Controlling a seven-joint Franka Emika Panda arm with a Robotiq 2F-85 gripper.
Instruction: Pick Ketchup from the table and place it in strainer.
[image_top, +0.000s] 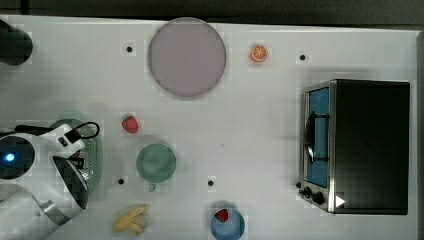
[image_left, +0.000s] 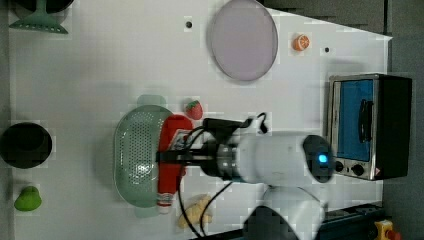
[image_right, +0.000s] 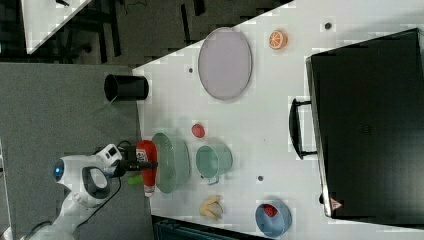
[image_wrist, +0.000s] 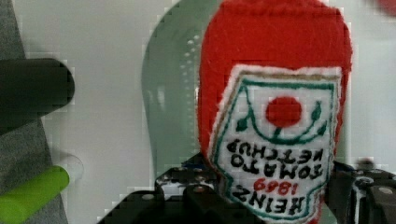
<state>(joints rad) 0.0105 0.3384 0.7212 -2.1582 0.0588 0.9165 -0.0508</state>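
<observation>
Arm (image_left: 280, 160): white glossy rounded casings, thick cylindrical links. Round black disc with glowing blue light (image_left: 322, 159) seen on link end, ringed in grey. Silver metal flange seen between white link and black gripper (image_left: 172, 156). Black cable looped over wrist, second black cable hanging off at 6 o'clock from it. Small white box with dark markings mounted at wrist. Black finger bodies with small silver screws seen in wrist view.
</observation>
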